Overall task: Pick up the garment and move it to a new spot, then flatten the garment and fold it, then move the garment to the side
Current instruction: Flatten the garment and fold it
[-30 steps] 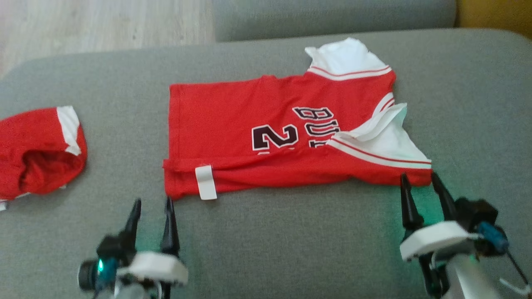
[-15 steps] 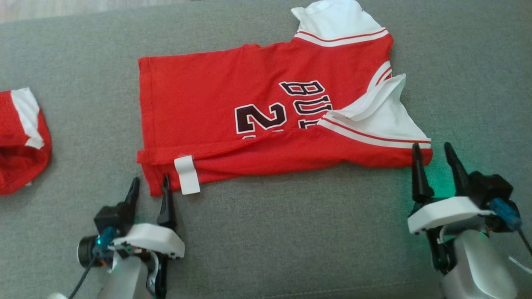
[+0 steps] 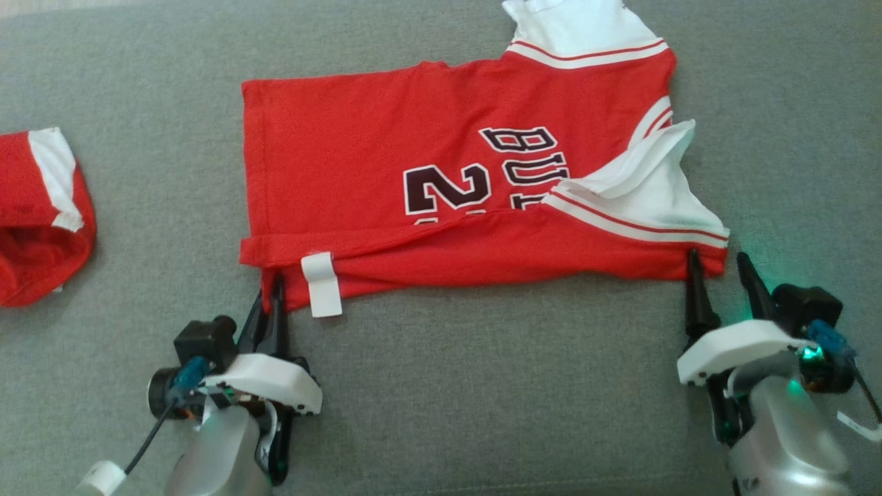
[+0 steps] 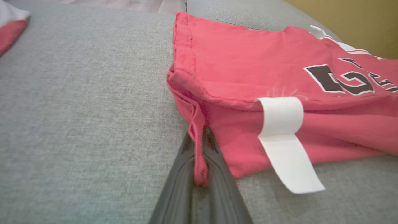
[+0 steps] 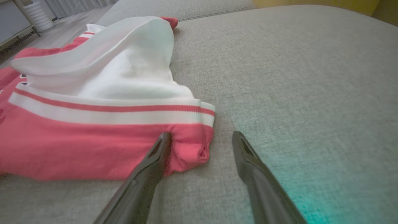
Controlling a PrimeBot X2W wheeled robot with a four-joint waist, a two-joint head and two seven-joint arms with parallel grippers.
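Observation:
The garment (image 3: 441,179) is a red jersey with white sleeves and dark lettering, lying folded on the grey cushion (image 3: 482,386). My left gripper (image 3: 274,286) is shut on its near left hem corner; in the left wrist view the red hem (image 4: 199,149) is pinched between the dark fingers. A white tag (image 3: 322,284) hangs beside that corner. My right gripper (image 3: 716,265) is open at the jersey's near right corner (image 5: 189,149), one finger against the red fabric, the other over bare cushion.
A second red and white garment (image 3: 38,220) lies bunched at the cushion's far left. Bare grey cushion spreads in front of the jersey and to its right. Another cushion and a yellow wall (image 4: 348,18) lie beyond the jersey.
My left gripper has closed on the hem corner; it was open just short of it. The right gripper edged up to the right corner. The camera tilted down, shifting the scene.

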